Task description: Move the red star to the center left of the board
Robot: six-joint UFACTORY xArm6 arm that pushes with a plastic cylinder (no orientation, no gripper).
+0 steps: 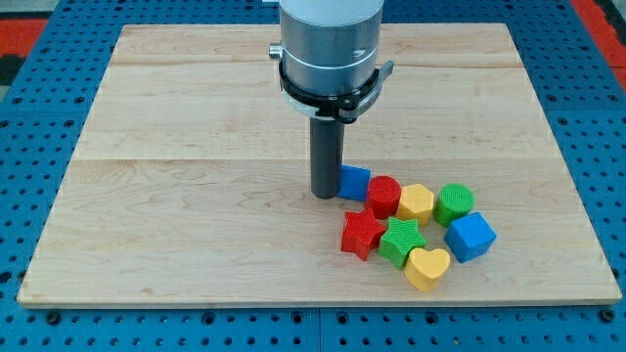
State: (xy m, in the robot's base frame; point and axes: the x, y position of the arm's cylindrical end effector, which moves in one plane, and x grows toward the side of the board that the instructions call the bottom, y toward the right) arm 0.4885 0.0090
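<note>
The red star (362, 235) lies on the wooden board (196, 196), right of centre and near the view's bottom, touching the green star (401, 241) on its right. My tip (324, 195) stands just above and to the left of the red star, right beside the small blue block (354, 181). A red round block (384, 196) sits just above the red star.
Clustered to the right of the red star are a yellow block (416, 202), a green round block (454, 203), a blue cube (470, 237) and a yellow heart (427, 268). Blue pegboard (39, 323) surrounds the board.
</note>
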